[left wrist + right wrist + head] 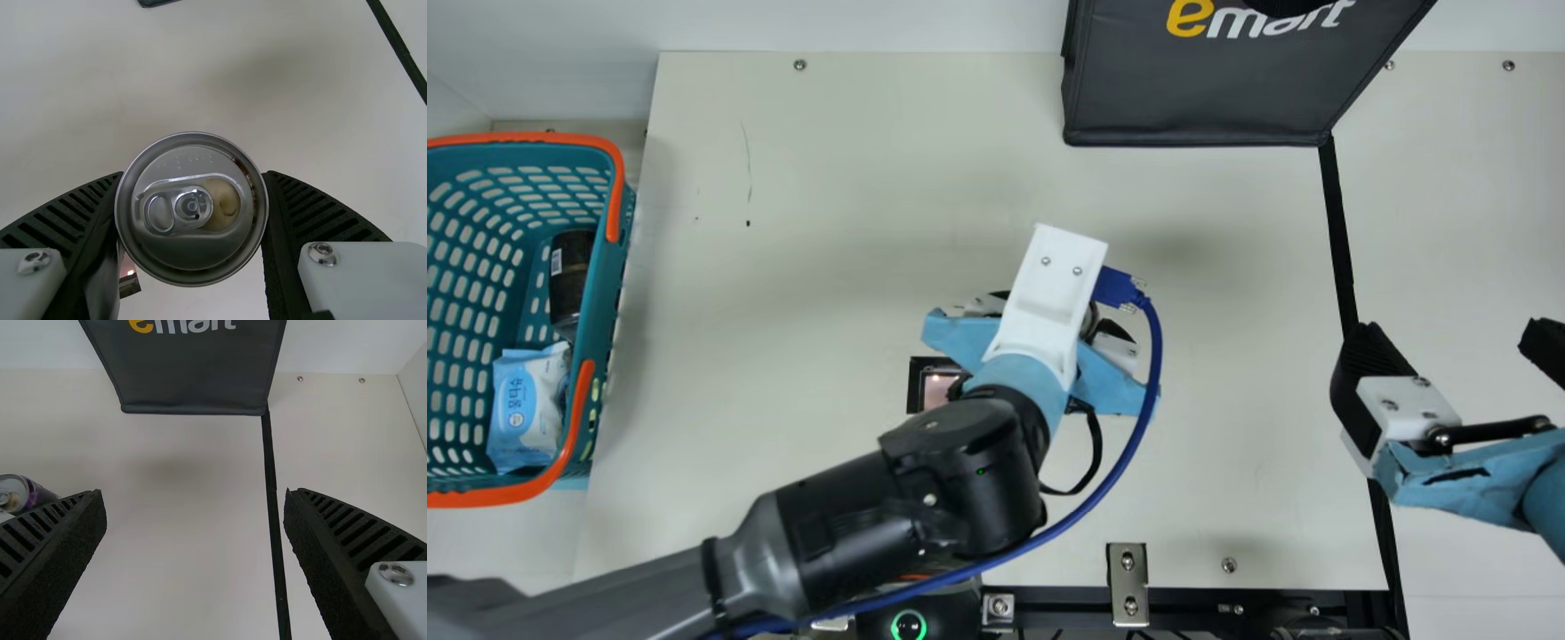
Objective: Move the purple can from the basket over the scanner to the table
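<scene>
Starting at the left: the teal basket [525, 137] has a dark jar [569, 280] and a blue-and-white wipes packet [527, 407] in it, and neither matters for this job, so leave them be. Next along, the scanner [930, 388] pokes out partly from under the left arm. Just past it, the left claw [194, 175] is clamped around the purple can [191, 210], a finger on either side, lid facing the wrist camera.

Looks to me like the setting-down step, assuming the scan registered; can't tell that from here. If it did, I'd ease the can straight down onto the bare table [827, 204], clear of the scanner. Can't tell how much gap there is under it, so go slow and let the base sit flat before letting go. Open both fingers evenly and back straight off, otherwise you'll probably tip it. Watch that blue cable [1112, 480] too.

Further right, the black bag [1200, 98] is up at the far edge, well apart from all that. Right claw [193, 495] is spread wide with nothing in it, so just park it.
</scene>
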